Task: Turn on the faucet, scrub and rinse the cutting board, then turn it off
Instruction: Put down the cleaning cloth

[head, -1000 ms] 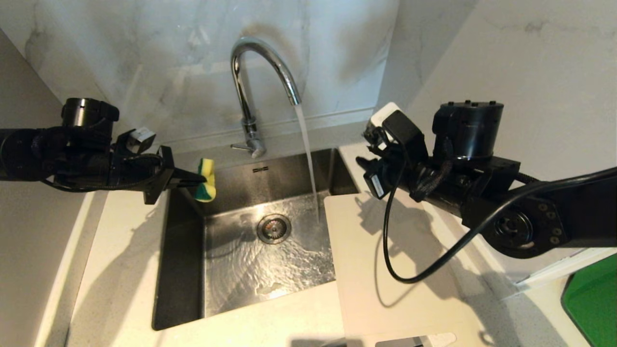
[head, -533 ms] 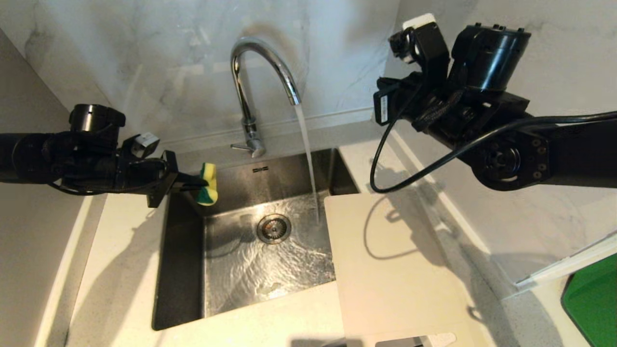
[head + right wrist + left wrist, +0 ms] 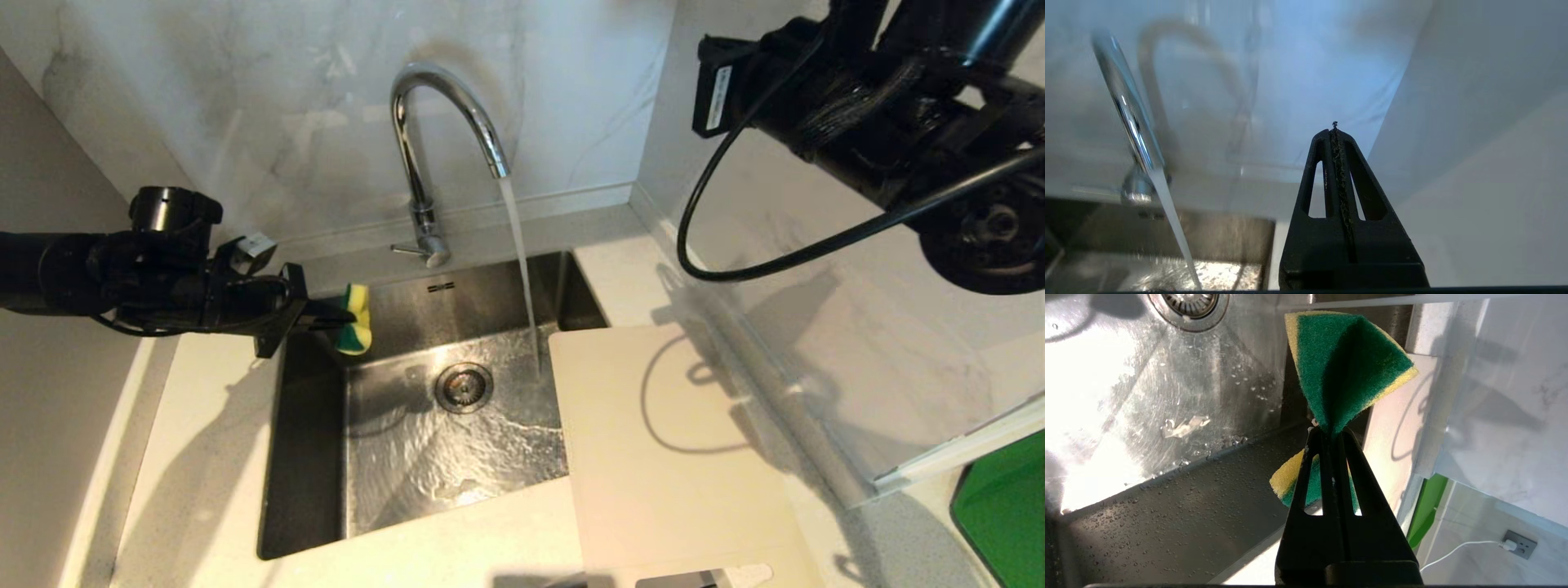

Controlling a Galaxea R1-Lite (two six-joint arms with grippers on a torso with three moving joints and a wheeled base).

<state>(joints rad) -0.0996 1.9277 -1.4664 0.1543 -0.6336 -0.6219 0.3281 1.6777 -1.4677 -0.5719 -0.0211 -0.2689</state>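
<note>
The chrome faucet [image 3: 424, 147] arches over the sink, and water runs from its spout into the basin. Its thin lever [image 3: 406, 248] sticks out at the base. The pale cutting board [image 3: 669, 457] lies flat on the counter right of the sink, its left edge over the basin. My left gripper [image 3: 347, 314] hangs over the sink's back left corner, shut on a green-and-yellow sponge [image 3: 356, 327], which is pinched and folded [image 3: 1347, 363] at the fingertips. My right gripper [image 3: 1334, 130] is shut and empty, held high near the right wall, with the faucet [image 3: 1126, 106] off to its side.
The steel sink [image 3: 310, 457] is wet, with a round drain [image 3: 464, 387] at its middle. A bright green flat object [image 3: 1004, 506] lies at the far right. Marble walls close in behind the sink and on the right, near my raised right arm [image 3: 898, 106].
My right arm has risen from just above the cutting board's far end up toward the right wall. My left arm has sunk slightly with the sponge. Water keeps running.
</note>
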